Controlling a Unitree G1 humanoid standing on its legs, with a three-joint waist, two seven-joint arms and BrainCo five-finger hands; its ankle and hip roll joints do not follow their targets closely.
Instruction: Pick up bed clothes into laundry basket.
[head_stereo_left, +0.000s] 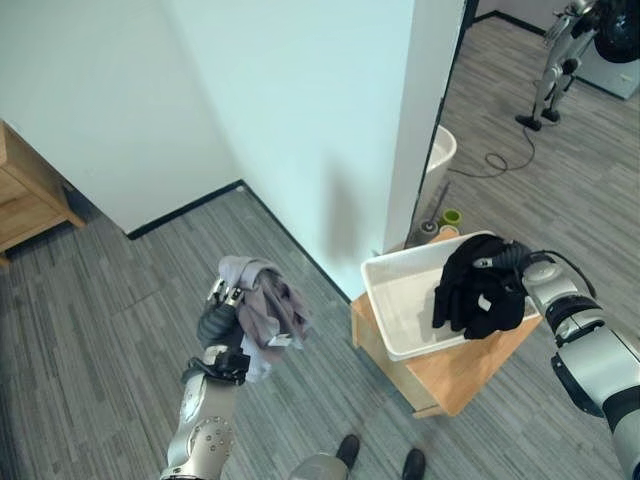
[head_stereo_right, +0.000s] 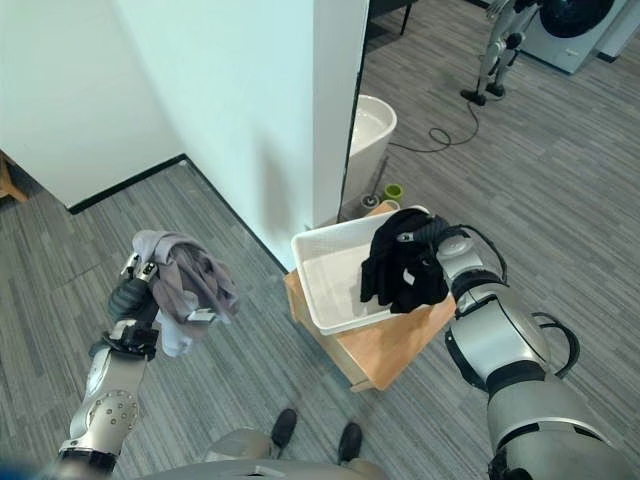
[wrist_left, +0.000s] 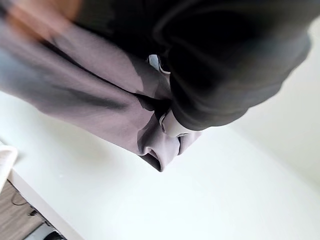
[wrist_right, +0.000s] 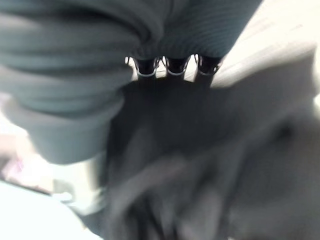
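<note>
black crumpled garment (head_stereo_left: 478, 290) clenched in right hand (head_stereo_left: 508, 262) over white plastic laundry basket (head_stereo_left: 395, 295) on wooden stand (head_stereo_left: 465, 365); grey bunched cloth (head_stereo_left: 268, 312) clenched in left hand (head_stereo_left: 215, 325), well apart. step: dropping; next likely release black, swing grey over.

Home: washing machine (head_stereo_right: 572, 25) and bathtub (head_stereo_right: 368, 128) beyond the wall.

left hand (head_stereo_left: 218, 322) grips a grey garment (head_stereo_left: 268, 312); right hand (head_stereo_left: 500, 268) holds a black garment (head_stereo_left: 478, 288) over the white basket (head_stereo_left: 395, 305).
</note>
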